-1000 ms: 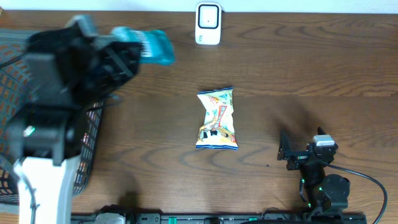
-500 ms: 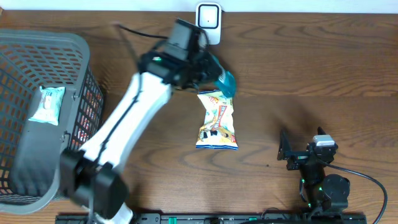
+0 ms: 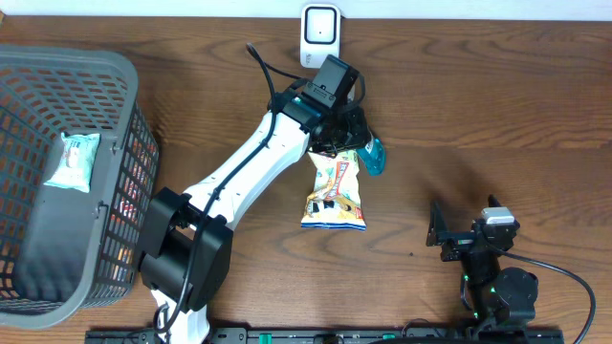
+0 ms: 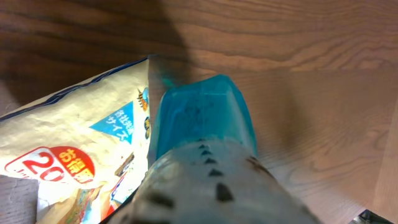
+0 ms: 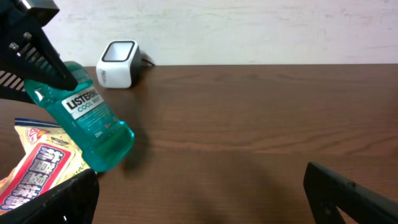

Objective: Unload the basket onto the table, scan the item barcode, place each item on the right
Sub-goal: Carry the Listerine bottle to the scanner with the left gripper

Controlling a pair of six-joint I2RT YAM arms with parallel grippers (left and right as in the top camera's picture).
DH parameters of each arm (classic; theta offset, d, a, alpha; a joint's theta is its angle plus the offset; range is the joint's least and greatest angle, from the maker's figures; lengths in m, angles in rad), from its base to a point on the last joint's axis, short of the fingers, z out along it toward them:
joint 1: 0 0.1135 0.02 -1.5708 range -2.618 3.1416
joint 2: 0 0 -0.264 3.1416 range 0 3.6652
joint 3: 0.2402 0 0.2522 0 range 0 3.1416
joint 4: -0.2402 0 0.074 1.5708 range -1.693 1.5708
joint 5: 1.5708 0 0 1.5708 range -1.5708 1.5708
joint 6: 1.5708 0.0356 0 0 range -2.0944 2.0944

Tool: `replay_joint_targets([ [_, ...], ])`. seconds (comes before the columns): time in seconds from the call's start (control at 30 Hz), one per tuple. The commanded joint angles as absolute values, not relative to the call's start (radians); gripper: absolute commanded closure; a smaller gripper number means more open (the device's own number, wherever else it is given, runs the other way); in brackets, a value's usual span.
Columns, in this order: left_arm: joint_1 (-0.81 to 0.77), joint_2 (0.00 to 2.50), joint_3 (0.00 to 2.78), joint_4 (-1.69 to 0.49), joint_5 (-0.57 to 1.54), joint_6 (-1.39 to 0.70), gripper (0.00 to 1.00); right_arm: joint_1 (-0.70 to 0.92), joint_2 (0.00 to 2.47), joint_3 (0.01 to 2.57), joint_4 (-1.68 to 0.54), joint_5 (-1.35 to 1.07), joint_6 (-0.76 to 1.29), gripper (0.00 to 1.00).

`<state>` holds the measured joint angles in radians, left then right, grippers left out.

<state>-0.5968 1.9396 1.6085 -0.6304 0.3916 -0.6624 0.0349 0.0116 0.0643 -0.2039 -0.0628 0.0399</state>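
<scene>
Overhead: left gripper (image 3: 352,132) clasps translucent teal plastic bottle (image 3: 374,158); right gripper (image 5: 200,177) gapes wide.

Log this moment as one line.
left tool: shut on mouthwash bottle | bottle: tilted beside snack bag | scanner: farther back | right tool: open, empty

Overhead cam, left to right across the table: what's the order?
Grey plastic mesh basket → white boxy barcode scanner → teal translucent mouthwash bottle → right end effector. Yellow-white snack bag left out: it spans scanner and bottle.
</scene>
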Motion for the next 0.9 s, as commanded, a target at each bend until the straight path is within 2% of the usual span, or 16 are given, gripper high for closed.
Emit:
replay_joint_targets([
  [0.0, -0.597, 1.942, 1.627, -0.619, 0.414, -0.671, 0.85, 0.046, 0.006, 0.062, -0.206, -0.059, 0.027, 0.01],
  [0.07, -0.597, 1.942, 1.627, -0.619, 0.414, -0.671, 0.83, 0.046, 0.006, 0.062, -0.206, -0.059, 0.027, 0.01],
  [0.1, -0.597, 1.942, 1.627, -0.619, 0.414, -0.671, 0.76, 0.046, 0.006, 0.062, -0.206, -0.059, 0.027, 0.01],
  [0.17, -0.597, 1.942, 1.626, -0.619, 0.414, -0.671, 0.73, 0.046, 0.006, 0.062, -0.206, -0.059, 0.027, 0.01],
  [0.7, -0.625, 1.942, 1.588, -0.619, 0.374, -0.667, 0.69, 0.046, 0.006, 0.062, -0.206, -0.059, 0.027, 0.01],
  [0.87, -0.653, 1.942, 1.55, -0.62, 0.307, -0.666, 0.62, 0.046, 0.006, 0.062, -0.206, -0.059, 0.027, 0.01],
])
